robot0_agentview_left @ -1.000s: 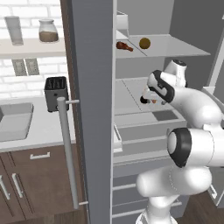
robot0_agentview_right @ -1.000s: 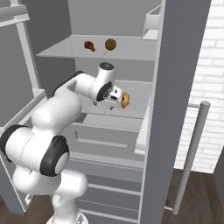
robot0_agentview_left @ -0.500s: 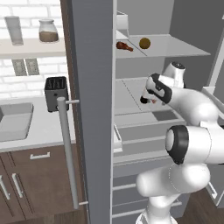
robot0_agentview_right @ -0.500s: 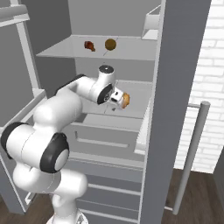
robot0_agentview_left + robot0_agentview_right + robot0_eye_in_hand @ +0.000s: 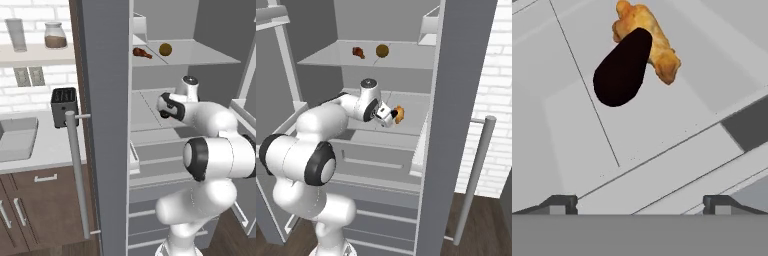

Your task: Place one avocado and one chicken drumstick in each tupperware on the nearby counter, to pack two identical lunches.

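Note:
My gripper [image 5: 639,205] is open inside the fridge, over the middle shelf [image 5: 411,125]. Just ahead of its fingertips [image 5: 559,204] lie a near-black avocado [image 5: 622,67] and, touching it behind, a golden-orange chicken drumstick [image 5: 654,42]. In the right base view the gripper [image 5: 387,117] sits right beside that drumstick [image 5: 399,114]. On the upper shelf rest a dark reddish-brown drumstick [image 5: 141,52] [image 5: 358,51] and an olive-brown avocado [image 5: 165,49] [image 5: 382,50]. The pale counter [image 5: 35,152] stretches to the left of the fridge. The tupperwares are out of view.
The open fridge door [image 5: 107,125] with its long bar handle [image 5: 77,170] stands between the arm and the counter. A black toaster [image 5: 64,105] and a sink [image 5: 17,137] are on the counter. Drawers [image 5: 376,160] lie under the middle shelf.
The hand has edged a little back over the middle shelf, away from the golden drumstick. The gripper stayed open and nothing on the shelves moved.

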You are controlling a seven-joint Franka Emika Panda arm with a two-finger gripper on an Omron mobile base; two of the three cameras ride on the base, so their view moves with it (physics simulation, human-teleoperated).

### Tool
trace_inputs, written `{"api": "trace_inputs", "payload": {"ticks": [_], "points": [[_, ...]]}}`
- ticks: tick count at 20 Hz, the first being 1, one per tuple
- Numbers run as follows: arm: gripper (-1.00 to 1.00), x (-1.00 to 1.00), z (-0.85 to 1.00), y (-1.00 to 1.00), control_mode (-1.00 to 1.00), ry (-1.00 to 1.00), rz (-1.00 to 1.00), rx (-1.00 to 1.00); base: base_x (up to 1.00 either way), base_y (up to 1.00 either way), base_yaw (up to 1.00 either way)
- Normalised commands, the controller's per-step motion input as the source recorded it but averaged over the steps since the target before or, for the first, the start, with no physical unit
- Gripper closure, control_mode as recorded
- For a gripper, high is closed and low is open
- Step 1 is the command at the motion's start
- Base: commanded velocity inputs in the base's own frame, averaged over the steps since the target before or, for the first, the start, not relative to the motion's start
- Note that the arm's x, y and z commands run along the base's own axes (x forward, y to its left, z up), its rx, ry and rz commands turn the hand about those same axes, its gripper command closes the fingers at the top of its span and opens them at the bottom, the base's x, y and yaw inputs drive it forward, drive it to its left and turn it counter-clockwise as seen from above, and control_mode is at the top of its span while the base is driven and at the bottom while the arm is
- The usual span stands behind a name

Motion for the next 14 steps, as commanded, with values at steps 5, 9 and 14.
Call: {"api": "trace_inputs", "payload": {"ticks": [5, 9, 14], "points": [[-1.00, 0.49, -0.01, -0.07, -1.00, 0.00, -0.08, 0.08, 0.00, 0.00, 0.00], [-1.00, 0.47, -0.10, -0.31, -1.00, 0.00, -0.04, 0.11, 0.00, 0.00, 0.00], [-1.00, 0.41, -0.11, -0.11, -1.00, 0.02, -0.08, 0.05, 0.00, 0.00, 0.00]]}}
